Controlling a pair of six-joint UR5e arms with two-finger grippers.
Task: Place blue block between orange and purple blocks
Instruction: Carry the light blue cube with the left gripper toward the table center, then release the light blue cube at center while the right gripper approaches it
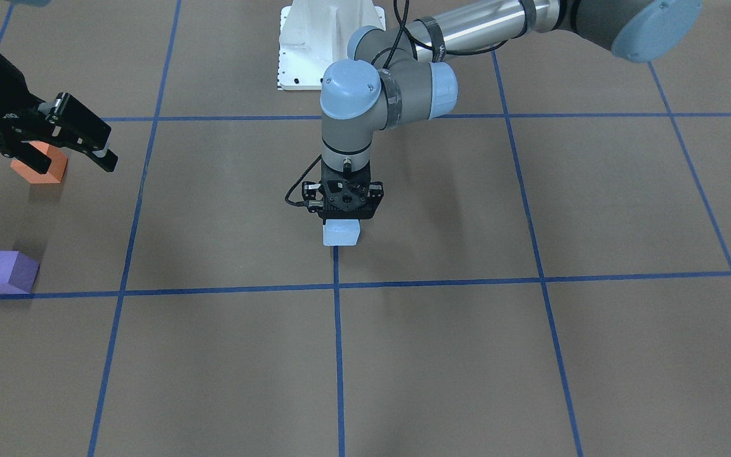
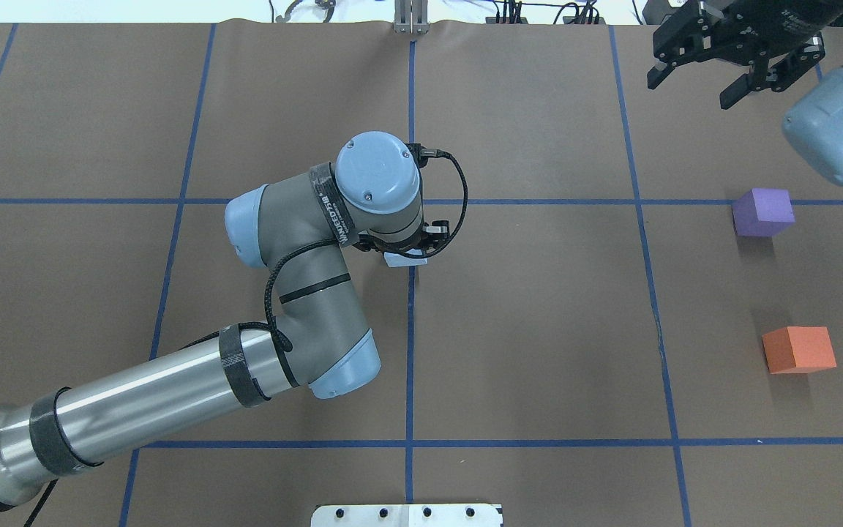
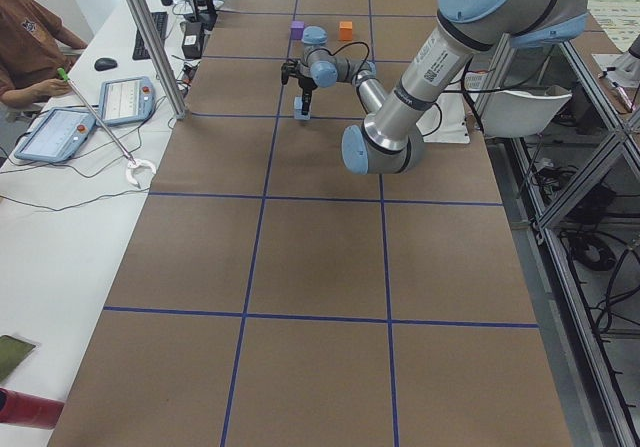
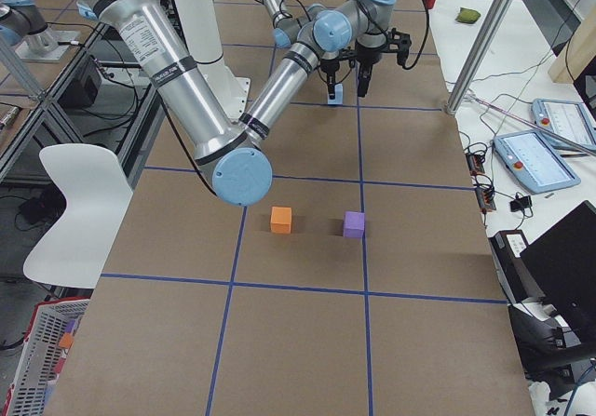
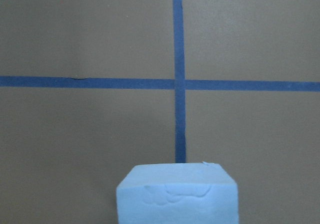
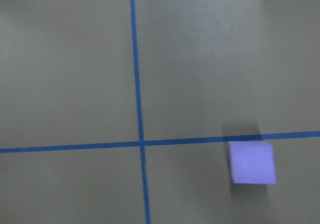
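Held between the left fingers (image 1: 375, 193), just above the table: blue block (image 1: 341, 233).

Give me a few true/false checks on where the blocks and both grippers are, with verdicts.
1. The blue block is over a blue tape line. True.
2. The blue block is already between the orange block and the purple block. False: it is at mid-table, well apart from both.
3. The right gripper is open and holds nothing. True.
4. The orange and purple blocks touch each other. False: bare table lies between them.
5. The right gripper is directly over the blue block. False: the left gripper holds it, and the right gripper is off by the purple block's end of the table.
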